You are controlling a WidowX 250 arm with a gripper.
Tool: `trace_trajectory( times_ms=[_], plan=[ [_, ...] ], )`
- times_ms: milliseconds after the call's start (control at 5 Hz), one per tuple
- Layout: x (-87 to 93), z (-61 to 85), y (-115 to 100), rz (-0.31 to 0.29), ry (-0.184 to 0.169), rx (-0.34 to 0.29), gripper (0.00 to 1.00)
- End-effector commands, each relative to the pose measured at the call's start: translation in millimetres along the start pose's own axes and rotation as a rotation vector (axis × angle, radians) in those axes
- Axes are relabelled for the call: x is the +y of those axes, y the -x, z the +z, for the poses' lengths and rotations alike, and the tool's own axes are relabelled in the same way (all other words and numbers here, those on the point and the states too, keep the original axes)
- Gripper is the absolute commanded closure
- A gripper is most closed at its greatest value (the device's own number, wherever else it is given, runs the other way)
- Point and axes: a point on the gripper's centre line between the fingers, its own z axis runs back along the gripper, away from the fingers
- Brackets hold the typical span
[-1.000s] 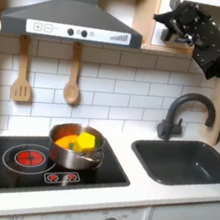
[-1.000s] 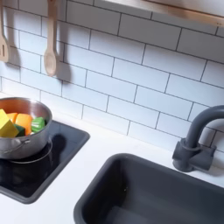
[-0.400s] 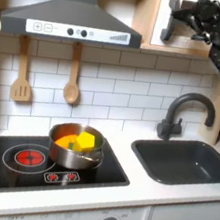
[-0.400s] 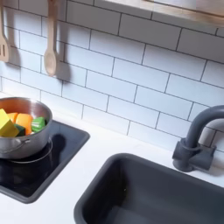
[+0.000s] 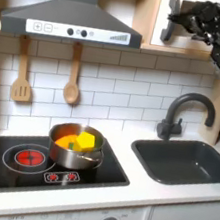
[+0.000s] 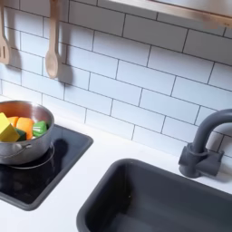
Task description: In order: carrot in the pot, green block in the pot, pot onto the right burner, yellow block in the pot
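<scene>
**Gripper up high, pot loaded**

The gripper (image 5: 191, 16) is being held up high, its jaws unreadable. Far below, toward the first exterior view's left, the pot (image 5: 76, 149) is being seen carrying the yellow block (image 6: 8, 132), carrot (image 6: 24, 126) and green block (image 6: 39, 128).

Open air lies above the pot (image 5: 76, 147) at lower centre in the first exterior view; the range hood (image 5: 67, 16) overhangs it higher up, two wooden utensils (image 5: 74, 76) hang behind, and the faucet (image 5: 178, 115) rises at right beside the sink (image 5: 187, 160)
</scene>
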Motion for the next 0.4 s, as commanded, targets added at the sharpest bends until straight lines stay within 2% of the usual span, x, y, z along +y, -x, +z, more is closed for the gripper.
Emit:
trace_trajectory(
  times_ms=[0,200],
  plan=[
    [10.9,11.5,4.8,0.027,-0.131,0.048,0.0],
    [11.9,13.8,3.2,0.019,-0.141,0.045,0.0]
  ],
)
